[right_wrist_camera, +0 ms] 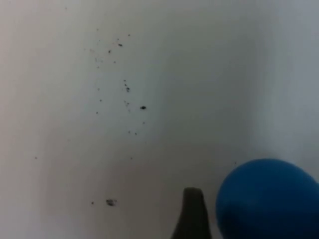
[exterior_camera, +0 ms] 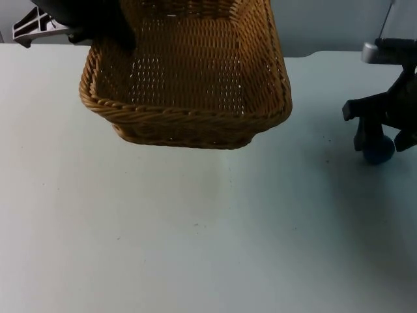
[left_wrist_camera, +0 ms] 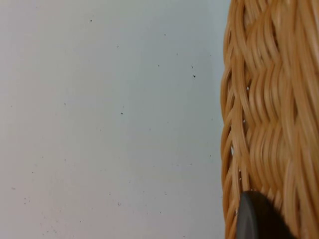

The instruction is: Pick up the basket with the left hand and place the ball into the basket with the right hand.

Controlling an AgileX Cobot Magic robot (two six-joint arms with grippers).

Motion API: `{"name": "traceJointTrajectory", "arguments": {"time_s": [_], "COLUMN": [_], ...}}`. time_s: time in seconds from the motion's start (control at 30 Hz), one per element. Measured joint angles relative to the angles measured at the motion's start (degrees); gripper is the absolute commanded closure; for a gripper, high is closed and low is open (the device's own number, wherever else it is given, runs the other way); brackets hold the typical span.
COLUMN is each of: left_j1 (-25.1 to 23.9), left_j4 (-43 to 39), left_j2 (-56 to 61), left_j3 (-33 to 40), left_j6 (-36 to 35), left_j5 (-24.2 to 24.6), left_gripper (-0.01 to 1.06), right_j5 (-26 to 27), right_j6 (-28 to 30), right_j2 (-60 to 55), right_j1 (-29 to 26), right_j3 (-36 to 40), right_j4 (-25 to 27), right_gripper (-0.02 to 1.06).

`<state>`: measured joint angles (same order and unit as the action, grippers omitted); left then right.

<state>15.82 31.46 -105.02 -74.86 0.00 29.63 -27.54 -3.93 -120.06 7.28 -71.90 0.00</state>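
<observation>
basket up in the left gripper, right gripper down at the ball

the left gripper (exterior_camera: 107, 29) is clamped on the far left rim of the wicker basket (exterior_camera: 189, 78), which hangs clear of the white table (exterior_camera: 195, 228), mouth tipped toward the camera. the right gripper (exterior_camera: 384, 140) stands over the blue ball (exterior_camera: 378, 151) at the table's right edge; a fingertip (right_wrist_camera: 192, 211) sits just beside the ball, but i cannot tell whether the fingers have closed on it. judged next: secure the ball, lift it, carry it left over the basket's mouth and release.
</observation>
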Motion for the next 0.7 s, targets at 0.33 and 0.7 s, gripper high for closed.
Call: {"name": "traceJointTrajectory", "arguments": {"time_s": [0.33, 0.7], "left_j1": [0.0, 0.0], "left_j4": [0.0, 0.0], "left_j2": [0.0, 0.0], "left_j3": [0.0, 0.0], "left_j6": [0.7, 1.3], "left_j5": [0.0, 0.0], "left_gripper": [1.05, 1.05], "right_j5": [-0.4, 0.4], "right_j6": [0.0, 0.0], "right_j2": [-2.3, -2.4], "right_j1": [0.0, 0.0], "right_j3": [0.0, -0.1], "right_j4": [0.0, 0.0], "right_gripper": [0.38, 0.38]}}
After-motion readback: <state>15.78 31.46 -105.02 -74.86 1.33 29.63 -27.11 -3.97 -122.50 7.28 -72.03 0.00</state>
